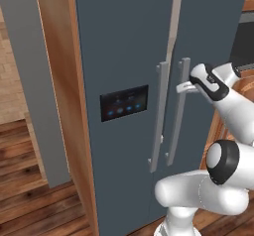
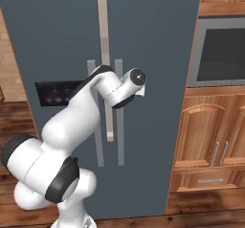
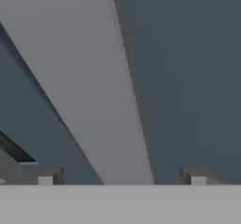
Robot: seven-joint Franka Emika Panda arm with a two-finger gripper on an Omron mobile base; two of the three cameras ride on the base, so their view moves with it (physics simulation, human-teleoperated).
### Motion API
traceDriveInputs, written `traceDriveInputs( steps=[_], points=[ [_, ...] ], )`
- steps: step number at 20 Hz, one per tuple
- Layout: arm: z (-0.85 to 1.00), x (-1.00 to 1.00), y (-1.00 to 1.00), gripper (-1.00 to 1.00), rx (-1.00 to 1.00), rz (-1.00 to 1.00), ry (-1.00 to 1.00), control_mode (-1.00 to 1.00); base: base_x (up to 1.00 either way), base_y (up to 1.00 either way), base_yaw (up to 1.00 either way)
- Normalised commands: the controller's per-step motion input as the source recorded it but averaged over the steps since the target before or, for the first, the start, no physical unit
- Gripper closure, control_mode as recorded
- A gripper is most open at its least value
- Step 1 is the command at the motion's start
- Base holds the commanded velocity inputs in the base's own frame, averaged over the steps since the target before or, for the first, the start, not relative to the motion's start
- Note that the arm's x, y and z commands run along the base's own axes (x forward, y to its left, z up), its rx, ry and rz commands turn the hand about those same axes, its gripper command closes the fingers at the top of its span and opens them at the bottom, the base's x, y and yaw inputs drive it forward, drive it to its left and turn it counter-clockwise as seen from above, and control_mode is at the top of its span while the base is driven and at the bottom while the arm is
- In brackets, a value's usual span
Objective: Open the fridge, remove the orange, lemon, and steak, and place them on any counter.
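The dark blue-grey fridge (image 1: 124, 41) (image 2: 158, 54) stands with both doors closed. Two long grey vertical handles run side by side down its middle: the left handle (image 1: 159, 116) (image 2: 94, 126) and the right handle (image 1: 179, 111) (image 2: 119, 131). My gripper (image 1: 181, 88) (image 3: 123, 176) is up against the right handle near its top. It is open, and in the hand view the grey handle (image 3: 94, 86) runs between the two finger tips. The orange, lemon and steak are hidden behind the doors. The counter is out of view.
A black blue-lit control panel (image 1: 124, 102) (image 2: 55, 94) sits on the left door. A built-in oven (image 2: 222, 52) and brown wooden cabinets (image 2: 210, 136) stand right of the fridge. A wooden side panel (image 1: 57, 56) and a grey wall (image 1: 30, 81) flank its left. The floor is wood.
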Motion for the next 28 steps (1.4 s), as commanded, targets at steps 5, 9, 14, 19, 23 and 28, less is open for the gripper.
traceDriveInputs(
  steps=[5, 9, 14, 19, 23, 28],
  points=[
    [-0.22, 0.03, 0.32, -1.00, 0.05, 0.03, 0.00, -1.00, 0.00, 0.00, 0.00],
    [-0.20, 0.55, 0.16, -1.00, 0.03, 0.01, 0.00, -1.00, 0.00, 0.00, 0.00],
    [-0.19, 0.77, 0.01, 1.00, 0.02, 0.00, 0.00, -1.00, 0.00, 0.00, 0.00],
    [-0.11, 0.63, 0.00, 1.00, 0.00, 0.00, 0.00, -1.00, 0.00, 0.00, 0.00],
    [0.00, 0.11, -0.37, 1.00, 0.00, 0.00, 0.00, -1.00, 0.00, 0.00, 0.00],
    [0.00, -0.05, -0.86, 1.00, 0.00, -0.01, 0.00, -1.00, 0.00, 0.00, 0.00]
  ],
)
